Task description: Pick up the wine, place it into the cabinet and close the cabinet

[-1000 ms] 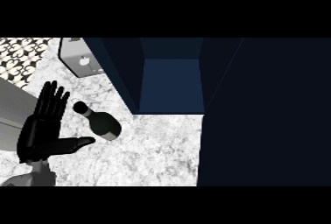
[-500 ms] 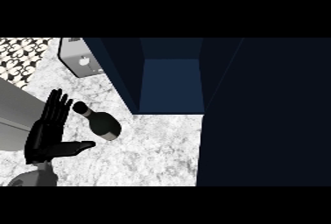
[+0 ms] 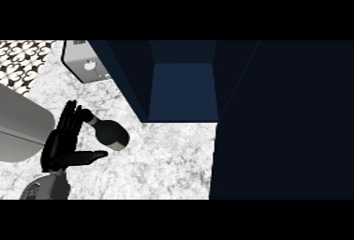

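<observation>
Standing beside wine bottle (image 3: 108, 132), left hand (image 3: 62, 151): fingers straight, together, holding nothing; cabinet (image 3: 181, 93) open.

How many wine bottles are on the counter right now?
1. The bottle stands on the counter just right of the open left hand, in front of the open cabinet. Its dark door may hide others at the right.
</observation>
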